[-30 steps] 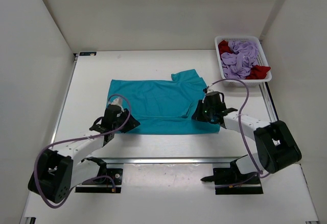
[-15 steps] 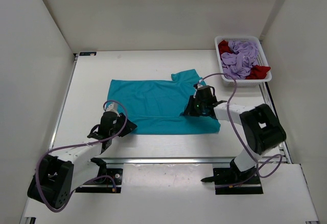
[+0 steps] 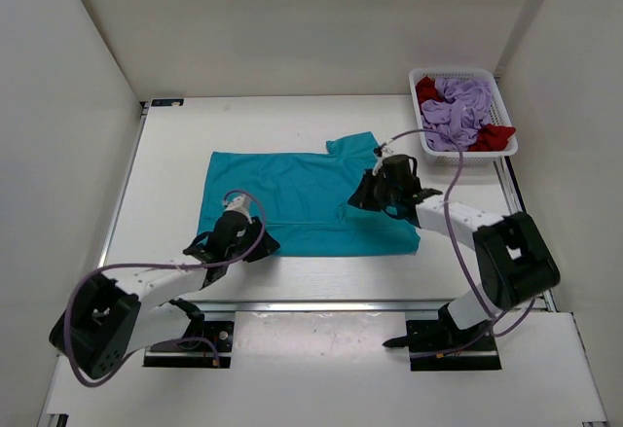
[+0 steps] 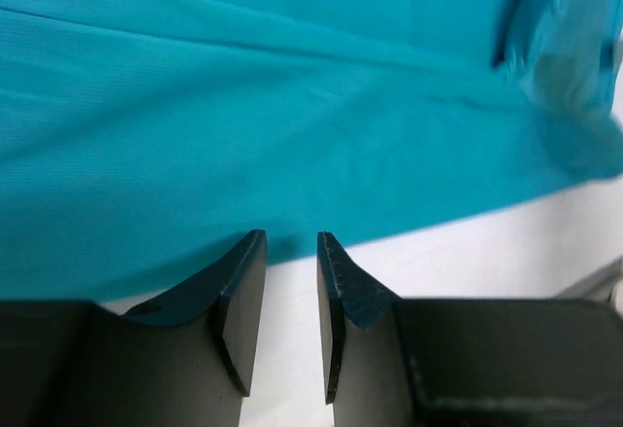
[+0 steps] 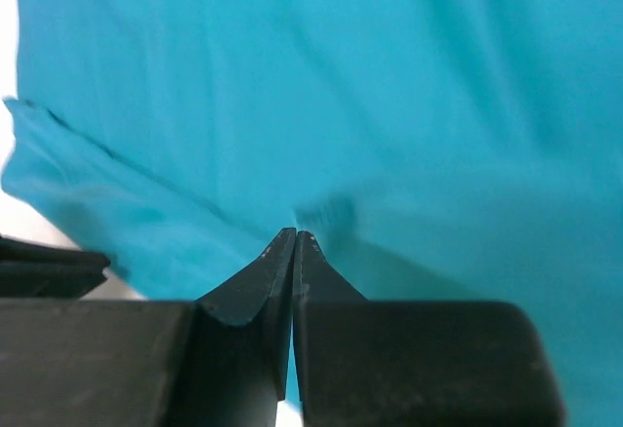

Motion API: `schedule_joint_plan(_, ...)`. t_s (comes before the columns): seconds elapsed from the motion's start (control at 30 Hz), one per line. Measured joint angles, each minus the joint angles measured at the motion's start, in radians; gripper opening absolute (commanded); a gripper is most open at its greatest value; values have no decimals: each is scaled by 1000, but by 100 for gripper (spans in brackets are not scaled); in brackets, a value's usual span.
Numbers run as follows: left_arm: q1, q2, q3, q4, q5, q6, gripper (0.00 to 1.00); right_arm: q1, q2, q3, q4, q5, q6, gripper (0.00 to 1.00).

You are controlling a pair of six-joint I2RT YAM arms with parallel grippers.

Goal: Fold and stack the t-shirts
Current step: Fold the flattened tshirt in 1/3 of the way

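Teal shirt (image 3: 302, 189) lies spread on the surface (image 3: 175, 174). My left gripper (image 4: 289, 242) is at its near hem, jaws a little apart, with nothing between them. My right gripper (image 5: 295, 234) is closed, tips a little above the shirt's right part; I cannot tell if cloth is pinched. Lavender shirt (image 3: 462, 106) and red shirt (image 3: 426, 89) lie crumpled in the basket (image 3: 506, 121).

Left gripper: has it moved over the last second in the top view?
Yes. The left gripper has shifted right along the near hem of the teal-blue fabric t-shirt, away from the white table's left edge.
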Motion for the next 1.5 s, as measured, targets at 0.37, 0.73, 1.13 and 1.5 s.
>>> schedule_joint_plan(0.37,-110,145,72,45,-22,-11,36,48,-18,-125,-1,11,11,0)
schedule_joint_plan(0.73,-105,95,19,57,-23,-22,37,-3,183,5,46,-26,21,0)
schedule_joint_plan(1.13,-151,25,45,-33,-71,13,37,-28,23,-16,8,-12,-8,0)
schedule_joint_plan(1.5,-170,61,67,-24,-71,12,37,6,48,-82,67,-117,6,0)
